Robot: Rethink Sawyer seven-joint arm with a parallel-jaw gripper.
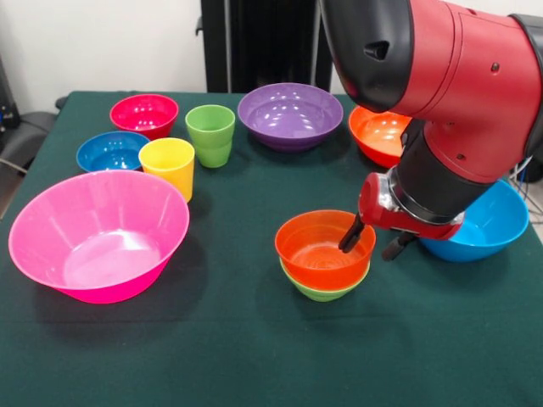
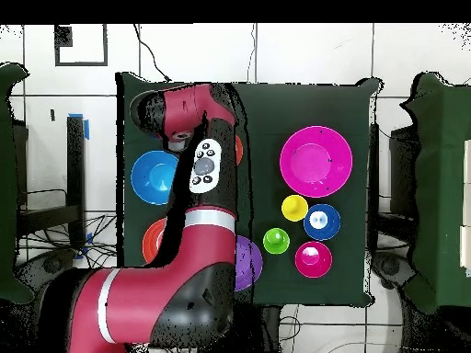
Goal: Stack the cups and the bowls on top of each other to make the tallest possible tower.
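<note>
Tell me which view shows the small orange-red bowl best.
The front view. There the small orange-red bowl sits in full sight, nested in the small green bowl, with one finger of the open gripper inside its rim and the other outside. In the overhead view the arm covers nearly all of it.

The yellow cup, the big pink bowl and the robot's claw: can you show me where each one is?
yellow cup (image 1: 168, 164): front view, on its outer side wall.
big pink bowl (image 1: 127, 208): front view, on the inner wall.
claw (image 1: 373, 243): front view, midway between its two black fingertips, one inside the orange-red bowl (image 1: 314, 246), one outside.
</note>
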